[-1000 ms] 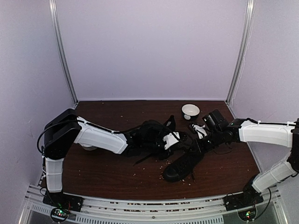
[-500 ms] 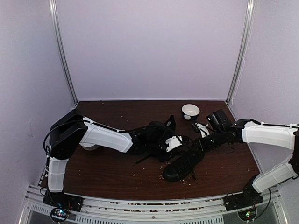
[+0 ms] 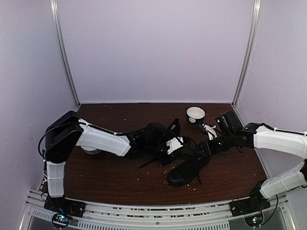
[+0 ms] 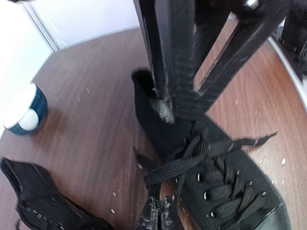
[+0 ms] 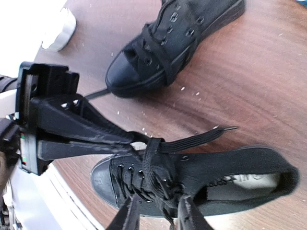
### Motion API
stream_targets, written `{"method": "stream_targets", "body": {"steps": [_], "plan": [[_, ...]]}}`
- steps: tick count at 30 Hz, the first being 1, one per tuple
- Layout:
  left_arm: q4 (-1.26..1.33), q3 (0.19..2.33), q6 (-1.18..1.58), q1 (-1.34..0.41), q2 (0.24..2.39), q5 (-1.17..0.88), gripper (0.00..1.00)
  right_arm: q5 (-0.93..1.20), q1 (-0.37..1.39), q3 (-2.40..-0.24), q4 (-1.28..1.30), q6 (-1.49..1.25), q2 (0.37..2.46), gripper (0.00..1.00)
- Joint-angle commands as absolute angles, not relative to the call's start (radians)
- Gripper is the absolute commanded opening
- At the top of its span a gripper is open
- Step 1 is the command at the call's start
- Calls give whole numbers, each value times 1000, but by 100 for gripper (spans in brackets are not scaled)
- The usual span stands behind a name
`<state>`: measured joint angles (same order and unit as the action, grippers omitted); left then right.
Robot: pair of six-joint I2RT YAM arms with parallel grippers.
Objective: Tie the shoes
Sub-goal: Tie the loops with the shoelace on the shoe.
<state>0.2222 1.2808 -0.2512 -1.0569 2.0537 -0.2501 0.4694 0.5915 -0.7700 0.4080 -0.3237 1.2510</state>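
Jaws of the right end effector (image 5: pixel 158 200) have been parted narrowly; the left end effector (image 5: pixel 135 139) is clamped on a lace (image 5: pixel 192 140), which should be kept taut during regrasping.

Soft, even light from above fills the top view: the pale walls (image 3: pixel 153 48) are bright, shadows are faint and the dark counter (image 3: pixel 115 177) looks dull. The black shoes (image 3: pixel 187 170) sink into near-featureless patches. In the left wrist view the upper left corner burns out white and the jaws near the lens blur, while the laces (image 4: pixel 177 165) stay fairly sharp. The right wrist view is blown out at top left, with sheen on the counter and soft jaws at the bottom edge.
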Motion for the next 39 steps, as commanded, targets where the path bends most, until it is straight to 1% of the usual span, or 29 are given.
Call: {"method": "stream_targets", "body": {"steps": [1, 4, 6, 10, 15, 19, 22, 25, 34, 39], "plan": [[302, 1286, -237, -1050, 2005, -301, 0, 378, 508, -696, 391, -377, 1192, 29], [272, 1302, -235, -1049, 2019, -298, 0, 274, 462, -641, 380, -406, 1158, 34], [243, 1311, -238, -1049, 2029, -279, 0, 185, 459, -626, 397, -409, 1147, 35], [152, 1349, -264, -1050, 2057, -247, 0, 61, 448, -599, 433, -427, 1136, 33], [67, 1385, -289, -1054, 2083, -249, 0, 22, 442, -549, 434, -452, 1101, 32], [11, 1420, -307, -1059, 2104, -261, 0, 99, 442, -522, 344, -458, 1168, 31], [-56, 1472, -317, -1065, 2140, -263, 0, 167, 443, -554, 282, -454, 1286, 27], [-92, 1493, -331, -1074, 2154, -275, 0, 236, 448, -578, 210, -455, 1350, 25], [-138, 1516, -390, -1111, 2161, -375, 0, 384, 469, -658, 95, -449, 1492, 25], [-79, 1500, -351, -1118, 2146, -404, 0, 460, 480, -687, 44, -458, 1539, 25]]}}
